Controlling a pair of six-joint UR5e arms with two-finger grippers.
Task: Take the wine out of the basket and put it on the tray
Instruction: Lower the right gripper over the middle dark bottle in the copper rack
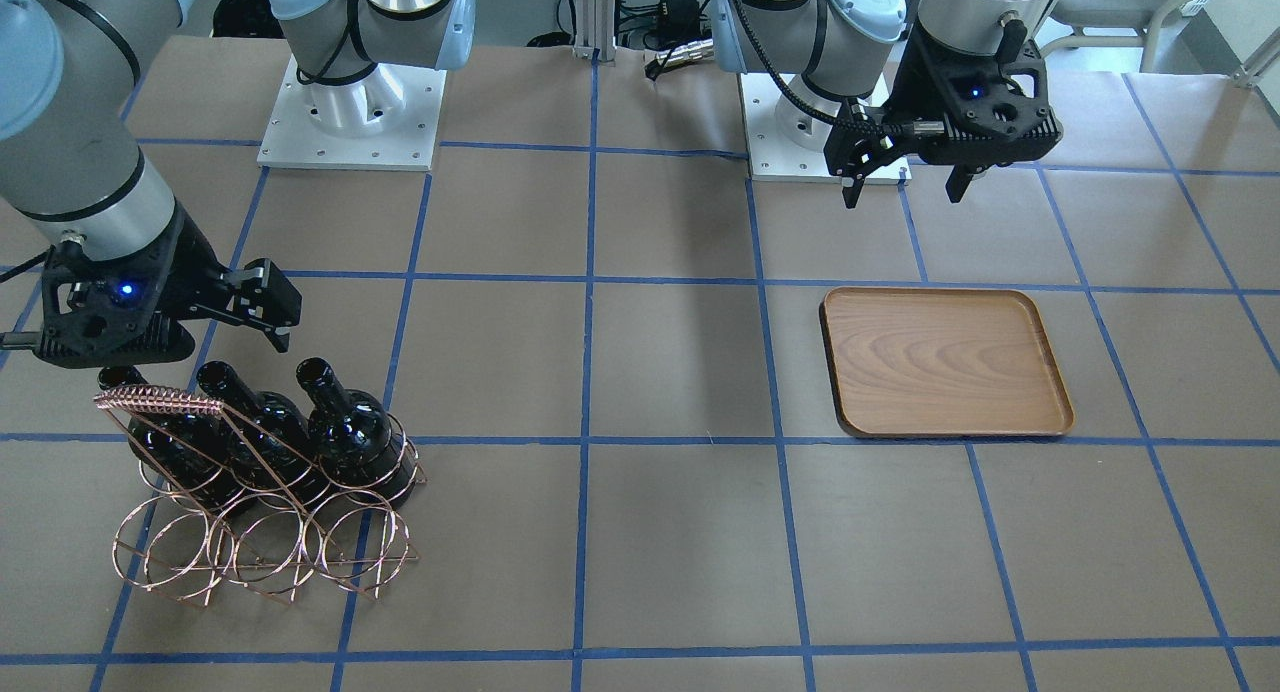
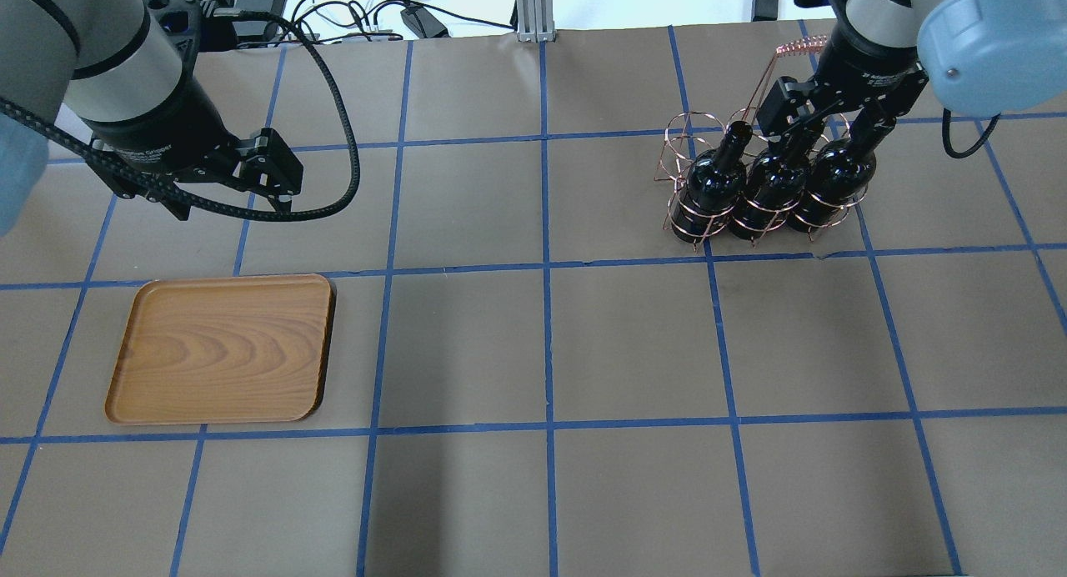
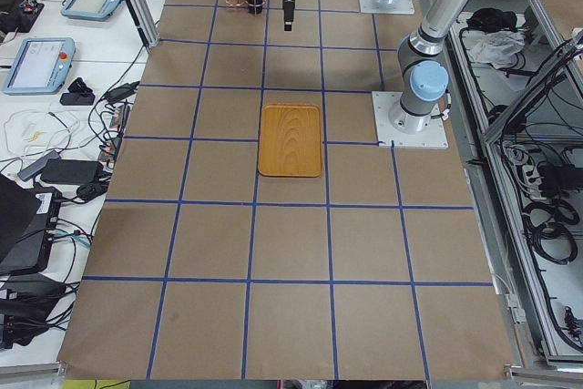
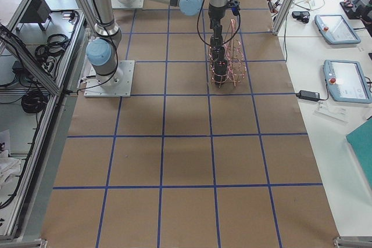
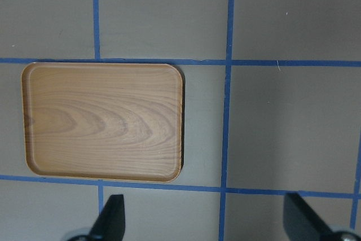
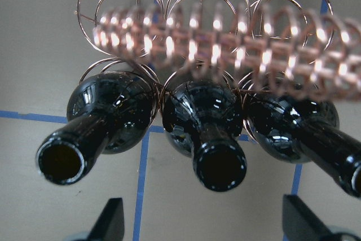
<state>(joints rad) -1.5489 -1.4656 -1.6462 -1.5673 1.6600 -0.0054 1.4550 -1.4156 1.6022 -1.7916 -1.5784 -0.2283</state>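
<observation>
Brown gridded table (image 1: 680,352), tray (image 1: 940,362), wire basket (image 1: 160,404)

Three glossy black wine bottles (image 1: 350,432) lie side by side in a copper wire basket (image 1: 262,562) at the lower left of the front-facing view, tilted, their open-mouthed necks pointing toward the frame's top; its coil-wrapped handle (image 1: 160,402) runs across the left two bottles. The brown wood-grain tray (image 1: 945,362) lies flat at centre right, well apart

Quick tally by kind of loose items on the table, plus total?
bottles: 3
basket: 1
tray: 1
Total: 5
</observation>
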